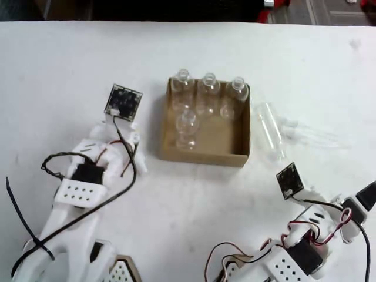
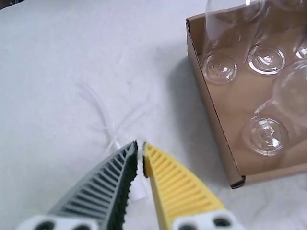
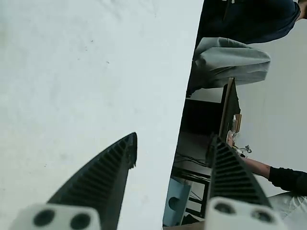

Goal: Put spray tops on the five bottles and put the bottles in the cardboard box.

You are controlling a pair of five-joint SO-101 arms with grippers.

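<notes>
Left gripper [image 2: 140,146]: grey and yellow fingers pinched nearly together on nothing, above a white spray top [image 2: 114,140]; its thin clear tube trails out past the tips on the white table [image 1: 70,59]

Cardboard box [image 1: 202,157]: just beside this gripper, on the yellow finger's side, apart from it. Four clear bottles [image 1: 187,126] stand upright inside, three in a row along the wall farthest from the arms, one nearer

Fifth bottle [image 1: 271,136]: lying on its side on the table past the box's far side from the left gripper, just beside the box. Faint clear spray tops [image 1: 308,136] lie near it

Right gripper [image 3: 172,148]: fingers spread wide, nothing between them, over the table's edge
</notes>
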